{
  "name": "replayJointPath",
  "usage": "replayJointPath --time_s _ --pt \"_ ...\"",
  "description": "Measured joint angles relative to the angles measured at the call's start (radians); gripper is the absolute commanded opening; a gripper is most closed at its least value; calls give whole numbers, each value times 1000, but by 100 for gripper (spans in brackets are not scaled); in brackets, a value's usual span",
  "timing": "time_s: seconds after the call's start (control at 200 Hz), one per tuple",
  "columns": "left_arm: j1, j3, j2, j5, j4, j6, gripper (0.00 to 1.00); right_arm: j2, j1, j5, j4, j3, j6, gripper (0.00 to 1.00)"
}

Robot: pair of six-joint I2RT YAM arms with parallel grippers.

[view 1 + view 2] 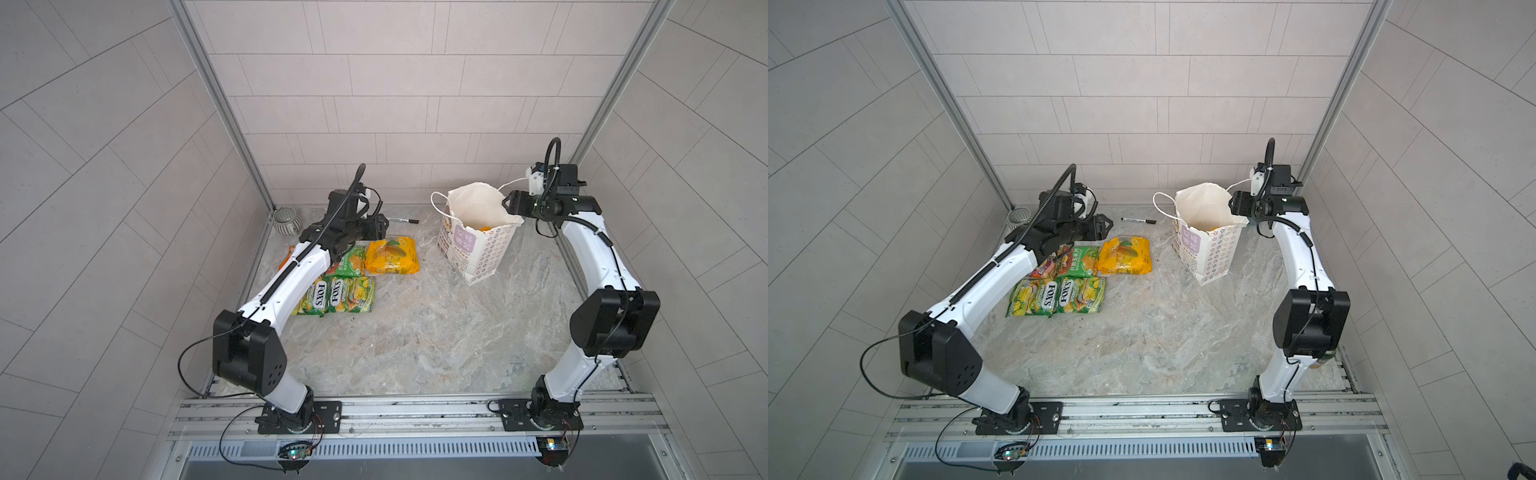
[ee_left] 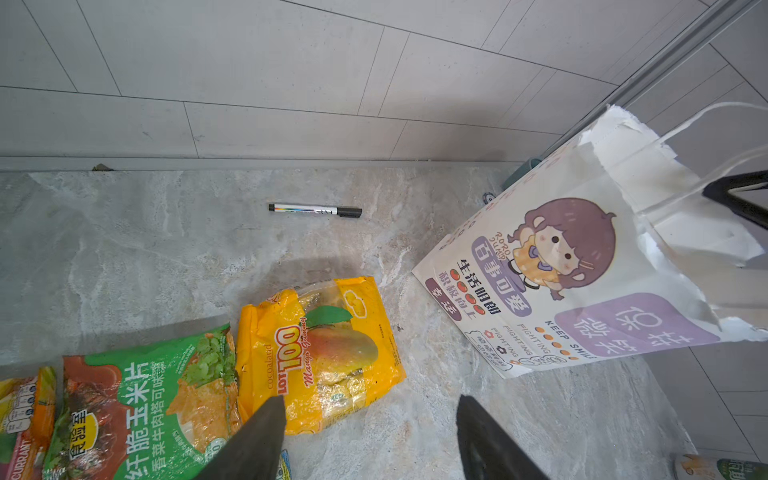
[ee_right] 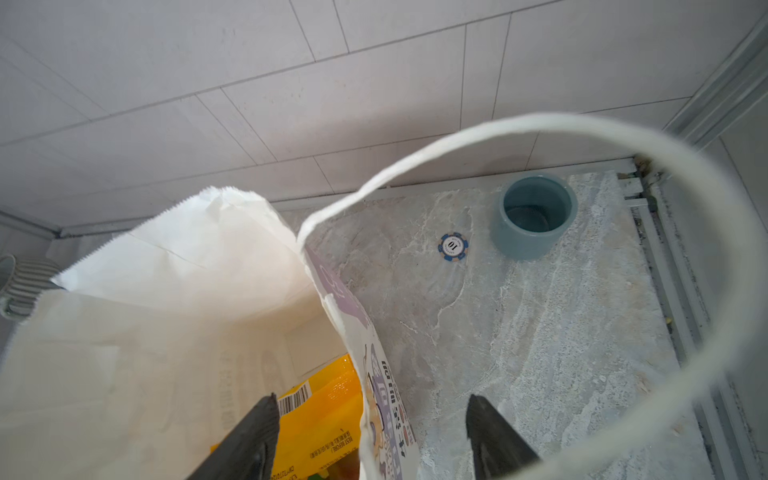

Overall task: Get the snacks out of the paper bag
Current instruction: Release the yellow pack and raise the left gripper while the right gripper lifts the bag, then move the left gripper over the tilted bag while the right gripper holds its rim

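The white paper bag [image 1: 478, 245] [image 1: 1208, 245] stands upright at the back right, its cartoon-girl face [image 2: 582, 270] turned toward the left arm. One yellow snack [image 3: 320, 411] still lies inside it. My right gripper [image 3: 374, 401] [image 1: 509, 203] is open astride the bag's rim, one finger inside and one outside, with the cord handle [image 3: 623, 129] looped round it. Several snacks lie on the table at the left: a yellow mango packet [image 1: 390, 255] [image 2: 324, 353], three green packets [image 1: 351, 295] and an orange one [image 1: 1044, 268] partly under the arm. Above them my left gripper [image 2: 370, 403] [image 1: 1102, 226] is open and empty.
A black marker pen [image 1: 401, 220] [image 2: 314, 210] lies near the back wall. The ribbed grey bowl [image 1: 284, 220] sits in the back left corner. Behind the bag stand a blue-grey cup [image 3: 534, 216] and a poker chip [image 3: 453, 246]. Tiled walls close three sides.
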Motion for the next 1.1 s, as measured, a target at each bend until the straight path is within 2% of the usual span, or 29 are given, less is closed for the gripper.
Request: replayJointPath --time_s 0.095,0.2,0.315,0.465,0.781,1.101 --pt "3 0 5 7 6 -6 71 38 9 -12 -16 27 -40 52" --pt "3 0 10 16 8 -11 71 62 17 -33 -17 51 -72 27" --pt "3 0 13 22 17 -14 71 77 29 -45 -14 62 -110 12" --pt "3 0 18 28 20 -18 71 80 46 -41 -8 68 -138 0" --pt "-2 -17 -23 26 18 -30 68 150 60 -25 -14 198 -230 0" --pt "-94 -109 -174 13 41 -31 65 160 111 -27 -112 343 -507 0"
